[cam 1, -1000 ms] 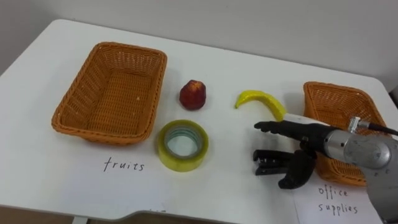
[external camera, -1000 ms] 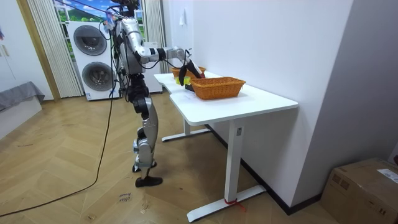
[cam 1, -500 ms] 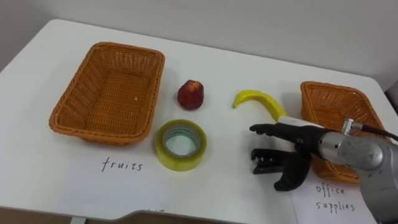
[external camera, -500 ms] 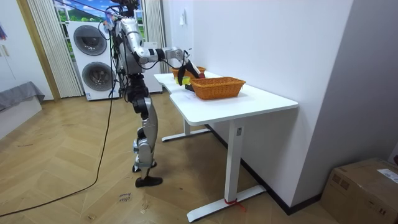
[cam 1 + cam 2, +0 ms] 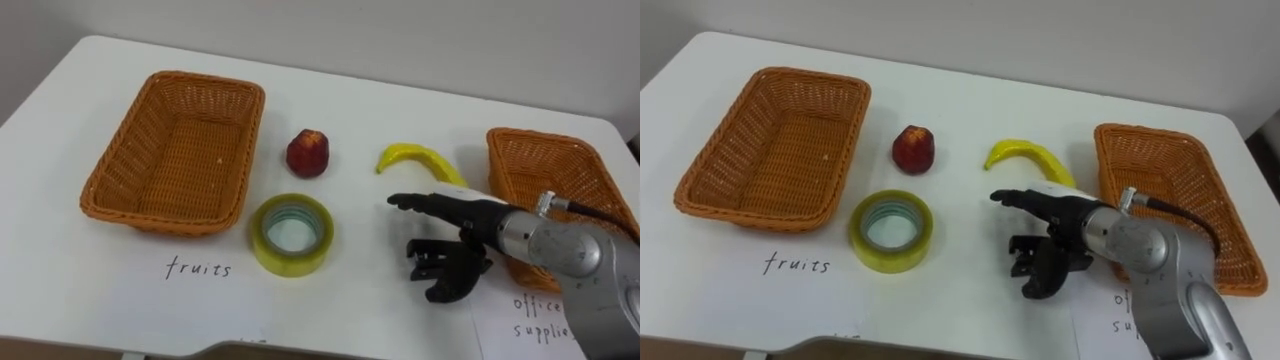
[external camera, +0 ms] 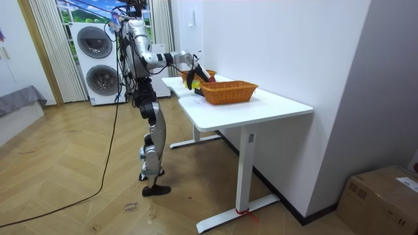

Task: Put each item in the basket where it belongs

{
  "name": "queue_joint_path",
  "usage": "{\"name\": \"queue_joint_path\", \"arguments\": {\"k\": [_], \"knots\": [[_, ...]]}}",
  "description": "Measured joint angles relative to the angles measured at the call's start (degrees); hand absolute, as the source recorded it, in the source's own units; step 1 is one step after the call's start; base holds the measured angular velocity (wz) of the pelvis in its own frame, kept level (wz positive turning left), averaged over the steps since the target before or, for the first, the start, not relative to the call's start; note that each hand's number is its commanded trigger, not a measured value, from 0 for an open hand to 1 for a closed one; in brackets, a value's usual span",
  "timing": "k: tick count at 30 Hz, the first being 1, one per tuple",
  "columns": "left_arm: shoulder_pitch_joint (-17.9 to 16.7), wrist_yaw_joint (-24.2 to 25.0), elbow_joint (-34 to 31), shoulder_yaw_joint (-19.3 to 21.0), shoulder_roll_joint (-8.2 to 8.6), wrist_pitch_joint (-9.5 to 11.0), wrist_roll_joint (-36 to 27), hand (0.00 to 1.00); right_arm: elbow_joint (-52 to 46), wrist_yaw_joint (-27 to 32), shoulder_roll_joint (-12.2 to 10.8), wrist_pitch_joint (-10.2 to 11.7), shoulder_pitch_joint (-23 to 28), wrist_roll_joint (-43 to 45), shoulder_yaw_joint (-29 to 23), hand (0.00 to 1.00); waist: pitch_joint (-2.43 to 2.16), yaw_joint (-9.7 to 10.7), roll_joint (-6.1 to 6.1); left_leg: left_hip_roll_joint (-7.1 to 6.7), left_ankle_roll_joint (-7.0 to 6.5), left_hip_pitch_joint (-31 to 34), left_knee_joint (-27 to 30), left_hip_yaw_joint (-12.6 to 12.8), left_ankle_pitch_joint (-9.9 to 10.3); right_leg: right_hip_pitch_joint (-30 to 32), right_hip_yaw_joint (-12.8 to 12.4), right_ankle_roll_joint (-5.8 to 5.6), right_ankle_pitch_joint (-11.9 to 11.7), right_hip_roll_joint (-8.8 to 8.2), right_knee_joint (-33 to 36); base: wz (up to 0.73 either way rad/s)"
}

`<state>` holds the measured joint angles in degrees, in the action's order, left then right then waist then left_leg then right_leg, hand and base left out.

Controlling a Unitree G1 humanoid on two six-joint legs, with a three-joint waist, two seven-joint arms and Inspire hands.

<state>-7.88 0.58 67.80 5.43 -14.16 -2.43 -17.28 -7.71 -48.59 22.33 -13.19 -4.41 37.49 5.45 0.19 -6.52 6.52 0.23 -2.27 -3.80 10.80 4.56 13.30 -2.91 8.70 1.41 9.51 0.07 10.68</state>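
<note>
A black stapler (image 5: 424, 257) lies on the white table (image 5: 380, 110), just left of the office supplies basket (image 5: 545, 160). My right hand (image 5: 470, 214) hovers over it, open, fingers stretched left above it and the thumb hanging down at its near side. A yellow banana (image 5: 415, 158) lies just beyond the hand. The red fruit (image 5: 309, 152) sits beside the empty fruits basket (image 5: 112, 178). A roll of yellow tape (image 5: 292, 234) lies in front of the red fruit. In the room view I stand at the table's long side with the right arm (image 6: 173, 57) held out over it.
Handwritten labels mark the places: "fruits" (image 5: 198, 266) before the left basket, and a paper sheet (image 5: 530, 322) with "office supplies" before the right one. The table's near edge (image 5: 300, 348) runs close below the tape. Washing machines (image 6: 98, 62) stand behind me.
My right hand has slid left and a little lower, so its fingers now reach over the stapler and the thumb sits closer to it. Nothing on the table has moved.
</note>
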Motion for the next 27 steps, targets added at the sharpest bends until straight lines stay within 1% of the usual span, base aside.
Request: {"name": "queue_joint_path", "arguments": {"k": [5,14,23,27], "knots": [[-0.85,-0.11,-0.73,0.05,0.00,0.09,-0.03,0.00,0.00,1.29,0.00,0.04,1.04,1.83,-0.01,0.00,0.00,-0.01,-0.01,-0.02,-0.01,-0.21,-0.10,0.00,-0.03,-0.22,0.01,0.00,0.00,0.06,0.03,0.00],[-0.88,-0.52,-0.74,0.08,0.28,-0.01,0.00,0.00,0.00,2.25,-0.14,-0.12,3.17,7.45,0.00,0.00,0.03,-0.05,-0.05,-0.06,-0.03,-0.25,-0.16,-0.04,-0.10,-0.30,0.19,-0.01,-0.01,0.02,0.03,0.00],[-1.00,-1.17,-0.73,0.05,0.25,0.00,0.06,0.00,0.01,2.75,-0.11,-0.13,3.49,7.82,0.00,0.00,0.08,0.62,0.15,-0.14,-0.04,-0.26,-0.94,-0.03,-0.44,-0.03,0.35,-0.01,0.00,0.05,-0.07,0.00],[-1.12,-1.18,-0.73,0.04,0.27,0.00,0.51,0.00,0.03,2.89,-0.08,-0.12,3.49,7.83,-0.01,0.00,0.11,0.59,0.22,-0.13,-0.03,-0.26,-1.09,-0.03,-0.49,0.02,0.35,-0.01,-0.01,0.04,-0.09,0.00]]}}
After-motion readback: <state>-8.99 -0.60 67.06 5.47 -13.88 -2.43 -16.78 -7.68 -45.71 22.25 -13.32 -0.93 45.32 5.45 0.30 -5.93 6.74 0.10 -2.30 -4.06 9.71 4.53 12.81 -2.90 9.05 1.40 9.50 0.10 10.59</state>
